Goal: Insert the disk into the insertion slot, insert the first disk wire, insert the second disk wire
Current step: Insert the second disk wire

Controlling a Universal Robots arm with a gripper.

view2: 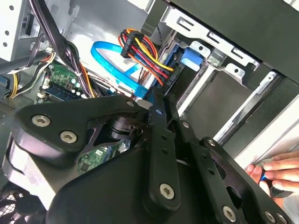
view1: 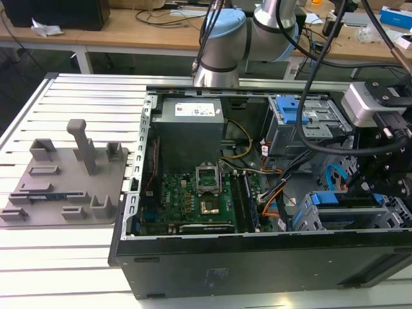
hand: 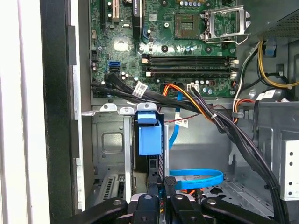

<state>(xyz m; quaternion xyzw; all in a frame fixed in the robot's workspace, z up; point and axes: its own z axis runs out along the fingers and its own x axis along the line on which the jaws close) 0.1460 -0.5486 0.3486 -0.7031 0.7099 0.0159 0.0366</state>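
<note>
black claw (view2: 161, 100) fingers look pressed together beside the blue-framed disk (hand: 150, 135) seated in the insertion slot (hand: 110, 140).

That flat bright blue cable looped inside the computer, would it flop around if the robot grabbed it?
Probably yes. The blue cable lies in a loose curved loop in both wrist views, so it likely bends easily and springs back a little. It looks thin and ribbon-like, so probably light, and its smooth jacket may slip between fingers.
</note>
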